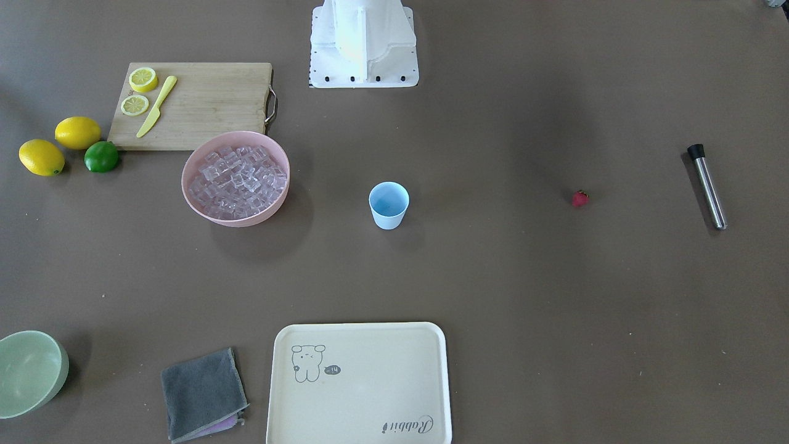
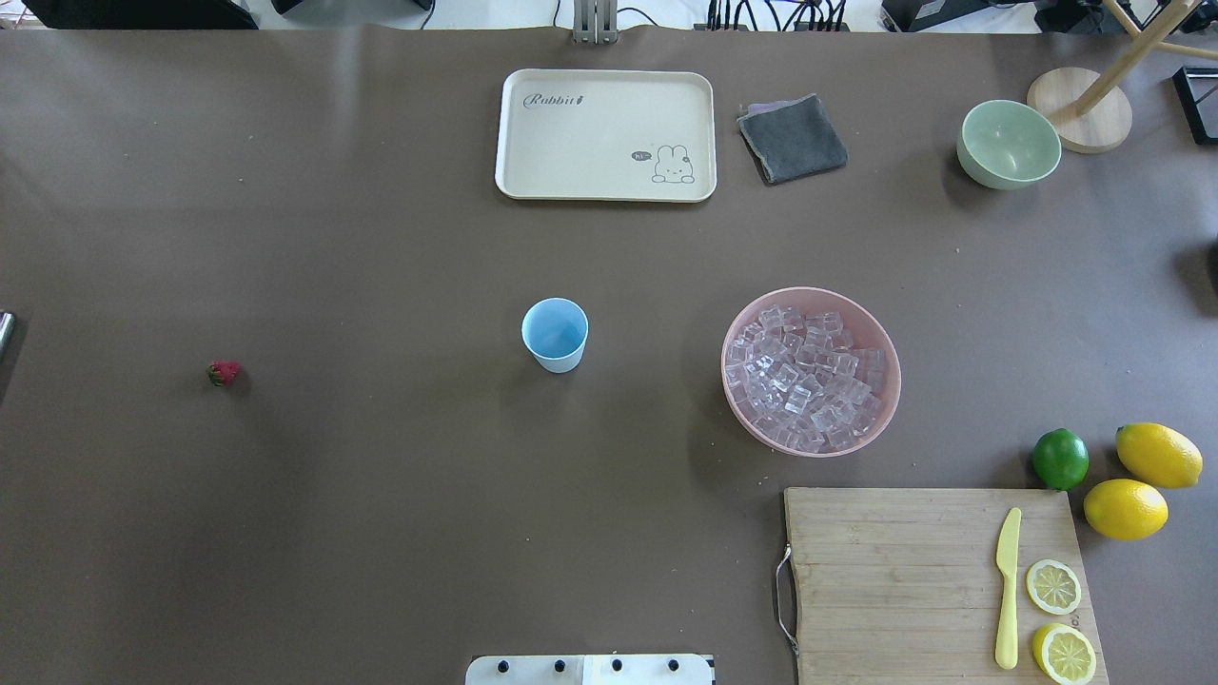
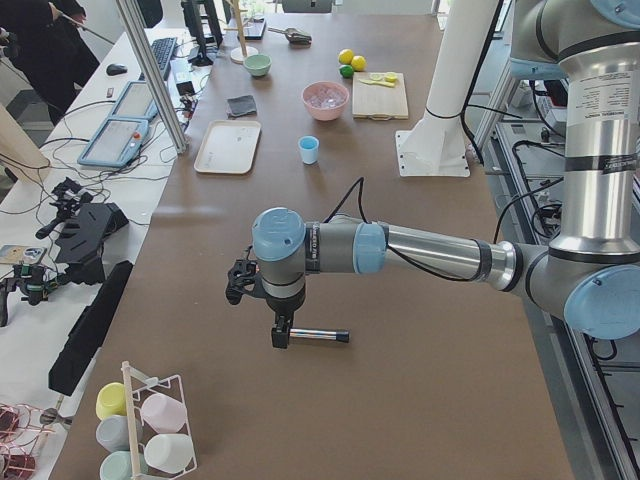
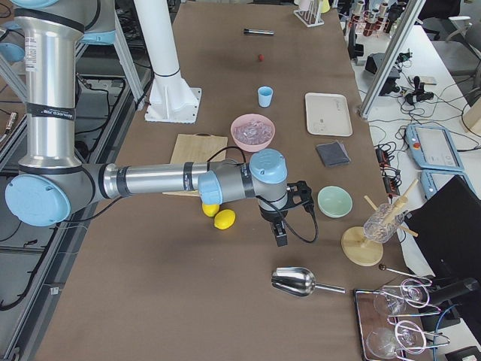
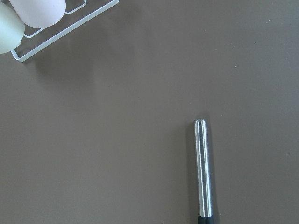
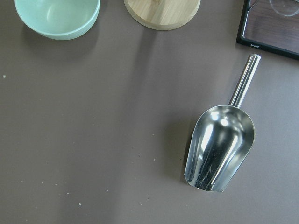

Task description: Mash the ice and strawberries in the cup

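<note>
Front view: the cup (image 1: 389, 205) stands upright mid-table. The ice (image 1: 236, 180) is heaped in a pink bowl (image 1: 237, 221) near it. The strawberry (image 1: 579, 198) lies alone well toward the other end, near a metal rod (image 1: 707, 186).

Overhead view: same layout, with the rod cut off at the left edge.

Only the side views show the arms. Left side view: the left gripper (image 3: 283, 335) hangs over the rod, well apart from the cup. I cannot tell how far it is open.

Right side view: the right gripper (image 4: 279, 235) hangs near a scoop (image 4: 301, 282), far from cup and strawberry. Its opening is likewise unclear.

Left wrist view: the rod, its black end cropped.

Right wrist view: the scoop and a cropped green bowl (image 6: 58, 16).
</note>
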{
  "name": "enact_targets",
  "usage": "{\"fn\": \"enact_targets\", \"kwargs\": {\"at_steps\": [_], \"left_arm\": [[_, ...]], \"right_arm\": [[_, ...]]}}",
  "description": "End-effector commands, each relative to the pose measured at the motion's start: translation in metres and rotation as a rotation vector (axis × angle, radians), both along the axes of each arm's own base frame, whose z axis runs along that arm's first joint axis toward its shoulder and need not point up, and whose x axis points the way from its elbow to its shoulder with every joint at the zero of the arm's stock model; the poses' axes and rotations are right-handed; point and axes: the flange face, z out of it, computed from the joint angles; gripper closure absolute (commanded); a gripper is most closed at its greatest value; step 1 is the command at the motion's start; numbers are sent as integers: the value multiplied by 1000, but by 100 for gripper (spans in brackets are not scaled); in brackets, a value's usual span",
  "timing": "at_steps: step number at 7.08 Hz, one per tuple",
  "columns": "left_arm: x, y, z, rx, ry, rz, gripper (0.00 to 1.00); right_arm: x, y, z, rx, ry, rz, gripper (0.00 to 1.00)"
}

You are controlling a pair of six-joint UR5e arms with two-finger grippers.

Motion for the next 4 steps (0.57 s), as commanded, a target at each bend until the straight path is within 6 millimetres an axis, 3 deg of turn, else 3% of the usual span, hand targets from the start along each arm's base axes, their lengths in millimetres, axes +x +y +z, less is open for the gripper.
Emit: {"fn": "enact_targets", "kwargs": {"at_steps": [1,4], "left_arm": [[-1,1,0,0,0,-3,1],[-2,2,2,-4,0,-3,1]], "right_arm": [[1,0,1,-2,7,1,0],[0,-1,-6,10,5,2,0]]}}
